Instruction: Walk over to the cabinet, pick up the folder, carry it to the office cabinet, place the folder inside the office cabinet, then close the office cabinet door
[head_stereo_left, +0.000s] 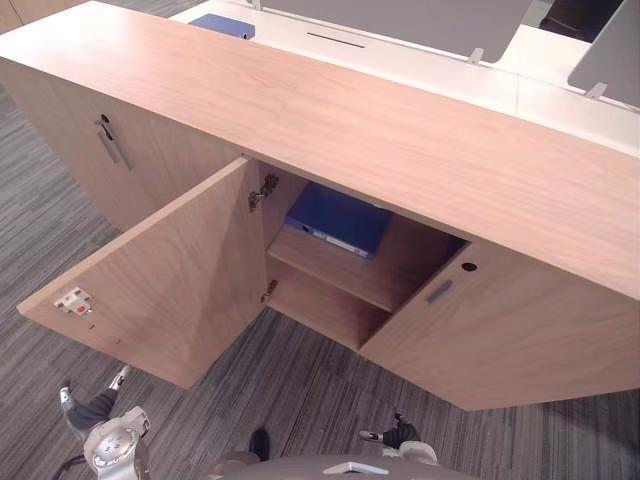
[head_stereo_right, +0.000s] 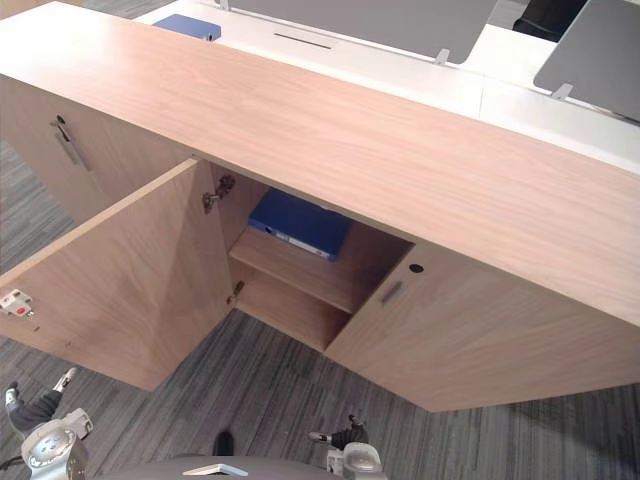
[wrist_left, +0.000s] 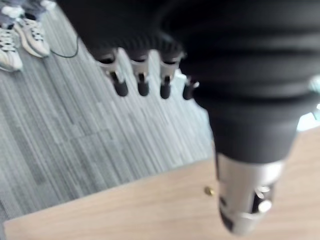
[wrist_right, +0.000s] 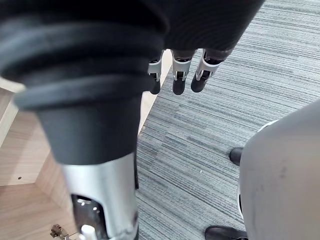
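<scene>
Left eye view: I see the blue folder (head_stereo_left: 340, 220) lying on the upper shelf (head_stereo_left: 322, 263) of the office cabinet (head_stereo_left: 400, 150), its door (head_stereo_left: 170, 280) wide open. My left hand (wrist_left: 142, 80) and right hand (wrist_right: 181, 76) hang loose-fingered, holding nothing.

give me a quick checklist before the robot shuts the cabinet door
1. Folder inside the office cabinet, lying on the upper shelf: ok.
2. Folder behind the shelf's front edge, out of the door's path: ok.
3. Left hand empty, fingers straight: ok.
4. Right hand empty, fingers straight: ok.
5. Door closed: not ok, it stands wide open.
</scene>
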